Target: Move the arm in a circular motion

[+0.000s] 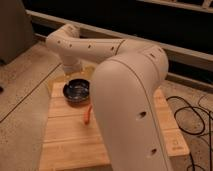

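The arm (pixel 125 95) blocks the tabletop's (pixel 65 145) right half; the tool shows just behind the bowl; bowl (pixel 78 91) and orange stick (pixel 88 114) crowd the left-centre; the front-left boards lie open.

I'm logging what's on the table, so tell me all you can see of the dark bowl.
The dark bowl is round, shallow and glossy, with pale glints inside. It sits upright at the back left of the wooden table, an orange-red thing lying just in front. The arm reaches down behind it; the gripper is partly in sight.
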Controlling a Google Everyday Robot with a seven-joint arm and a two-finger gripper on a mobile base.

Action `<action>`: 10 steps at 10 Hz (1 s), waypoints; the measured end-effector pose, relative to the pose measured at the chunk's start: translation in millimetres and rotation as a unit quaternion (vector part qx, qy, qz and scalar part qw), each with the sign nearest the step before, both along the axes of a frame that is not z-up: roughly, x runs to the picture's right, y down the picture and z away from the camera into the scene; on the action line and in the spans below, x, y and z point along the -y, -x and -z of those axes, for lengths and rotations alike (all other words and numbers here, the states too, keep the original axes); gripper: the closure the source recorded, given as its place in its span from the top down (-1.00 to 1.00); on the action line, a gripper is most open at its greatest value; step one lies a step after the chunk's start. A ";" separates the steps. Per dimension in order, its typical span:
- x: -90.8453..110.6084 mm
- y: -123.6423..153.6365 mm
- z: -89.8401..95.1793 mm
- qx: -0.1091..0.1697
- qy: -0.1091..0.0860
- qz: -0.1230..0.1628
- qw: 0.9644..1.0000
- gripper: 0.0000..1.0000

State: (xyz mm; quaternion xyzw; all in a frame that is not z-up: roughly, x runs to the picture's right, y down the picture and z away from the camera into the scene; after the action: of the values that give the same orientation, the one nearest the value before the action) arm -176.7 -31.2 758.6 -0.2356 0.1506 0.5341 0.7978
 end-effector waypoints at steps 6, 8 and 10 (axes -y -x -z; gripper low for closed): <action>-67.3 -15.8 17.3 -0.027 0.018 -0.009 0.999 0.30; -73.4 -57.1 24.1 -0.072 0.015 -0.050 0.996 0.30; -75.8 -118.4 35.1 -0.137 0.008 -0.103 0.985 0.30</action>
State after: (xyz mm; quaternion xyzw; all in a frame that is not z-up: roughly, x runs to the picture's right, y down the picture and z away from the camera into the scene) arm -58.3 44.6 723.5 -0.1804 0.2375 0.6395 0.7085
